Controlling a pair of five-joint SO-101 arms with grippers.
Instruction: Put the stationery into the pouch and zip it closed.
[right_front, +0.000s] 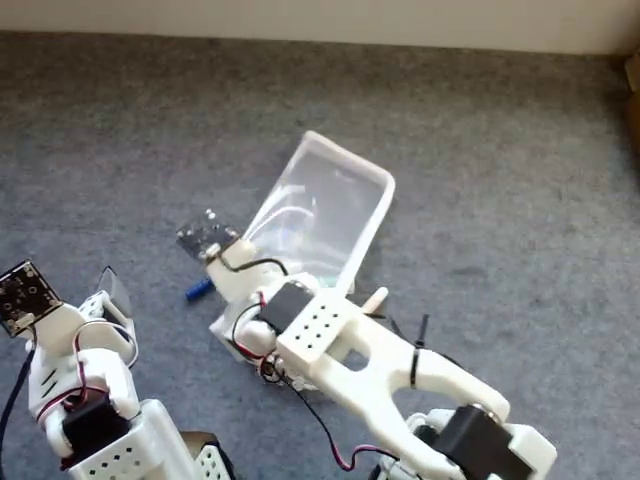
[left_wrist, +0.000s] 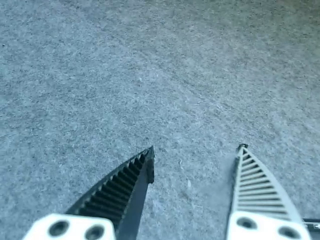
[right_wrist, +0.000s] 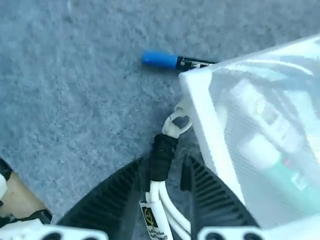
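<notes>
Pouch (right_front: 330, 205) of clear plastic is lying flat on the grey carpeted surface (right_front: 500, 130), near the middle of the high view. Through the clear wall of the pouch, white and green stationery items (right_wrist: 265, 145) are showing. The right hand (right_wrist: 165, 175) is sitting at the pouch corner nearest the arms. Its fingers are parted around the zip pull cord (right_wrist: 161, 155), a white loop with a black sleeve that is running between the two ridged pads. A blue-capped marker (right_wrist: 161, 59) is lying on the surface just beside that same corner, outside the pouch, with one end passing behind the pouch edge. Whether the zip is open or closed cannot be told. The left hand (left_wrist: 195, 152) is hovering over bare surface, well apart from the pouch, with its fingers spread apart and gripping nothing.
</notes>
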